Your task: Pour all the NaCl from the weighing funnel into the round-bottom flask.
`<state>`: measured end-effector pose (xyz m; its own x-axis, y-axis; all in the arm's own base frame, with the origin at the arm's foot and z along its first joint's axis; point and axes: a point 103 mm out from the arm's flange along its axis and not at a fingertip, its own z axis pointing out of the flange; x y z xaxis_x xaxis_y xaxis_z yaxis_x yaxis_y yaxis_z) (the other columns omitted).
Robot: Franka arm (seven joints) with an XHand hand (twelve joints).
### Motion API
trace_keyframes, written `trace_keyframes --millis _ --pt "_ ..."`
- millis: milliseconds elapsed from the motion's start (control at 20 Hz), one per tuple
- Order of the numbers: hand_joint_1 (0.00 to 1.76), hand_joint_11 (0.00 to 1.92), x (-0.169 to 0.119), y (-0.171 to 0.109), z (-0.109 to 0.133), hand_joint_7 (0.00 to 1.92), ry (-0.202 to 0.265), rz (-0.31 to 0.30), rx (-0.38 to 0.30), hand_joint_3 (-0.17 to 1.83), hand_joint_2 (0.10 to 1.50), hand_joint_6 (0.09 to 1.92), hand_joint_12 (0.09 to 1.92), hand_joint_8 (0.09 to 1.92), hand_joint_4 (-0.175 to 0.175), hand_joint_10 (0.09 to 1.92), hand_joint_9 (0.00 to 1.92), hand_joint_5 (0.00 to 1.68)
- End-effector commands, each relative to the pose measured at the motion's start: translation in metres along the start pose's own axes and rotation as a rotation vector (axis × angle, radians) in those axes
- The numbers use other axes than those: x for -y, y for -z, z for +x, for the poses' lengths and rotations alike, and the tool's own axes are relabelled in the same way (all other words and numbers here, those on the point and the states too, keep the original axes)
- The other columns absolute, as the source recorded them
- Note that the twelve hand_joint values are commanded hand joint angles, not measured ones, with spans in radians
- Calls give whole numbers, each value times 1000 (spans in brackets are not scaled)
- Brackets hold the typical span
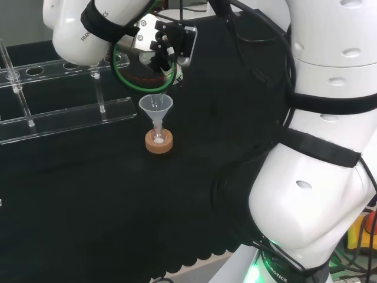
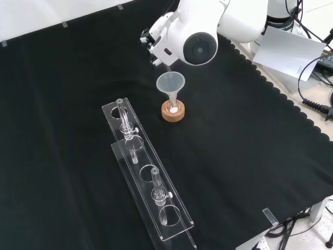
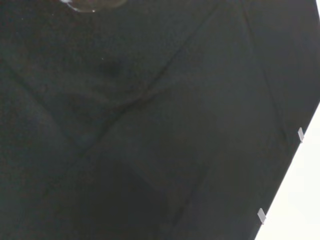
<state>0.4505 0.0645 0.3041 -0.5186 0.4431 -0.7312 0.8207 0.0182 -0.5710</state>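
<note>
A clear plastic funnel (image 1: 156, 108) (image 2: 170, 83) stands in the neck of a small round-bottom flask (image 1: 158, 137) (image 2: 171, 108) on a cork ring (image 1: 159, 145) (image 2: 173, 113). White powder lies in the flask's bottom. My hand (image 1: 160, 52) (image 2: 155, 40) hovers just above and behind the funnel's rim. Its fingers are curled on a clear weighing funnel (image 1: 175, 75) (image 2: 167, 64), which is tilted with its thin spout pointing down into the funnel's mouth. In the front view, the arm's white link with the grey cap (image 2: 199, 48) covers most of the hand.
One long clear two-level rack holding two glass tubes lies left of the flask in the head view and nearer the camera in the front view. The wrist view looks onto black cloth (image 3: 150, 130) and its edge. A paper sheet (image 2: 294, 49) lies beyond the cloth.
</note>
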Motion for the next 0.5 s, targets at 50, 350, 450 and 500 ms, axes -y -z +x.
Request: trace_keyframes --millis 50,350,450,500 --pt "1053 1194 0 6 1 1218 -8 10 31 61 1041 879 789 373 175 87 1439 1078" --pt "1053 1195 -1 12 4 1218 -27 32 73 65 1039 878 788 374 175 87 1439 1079" --pt "1053 1195 -2 13 5 1218 -31 41 85 66 1038 877 788 374 175 87 1440 1080" --pt "1054 1195 -2 13 6 1218 -29 46 94 67 1038 877 787 374 175 87 1440 1080"
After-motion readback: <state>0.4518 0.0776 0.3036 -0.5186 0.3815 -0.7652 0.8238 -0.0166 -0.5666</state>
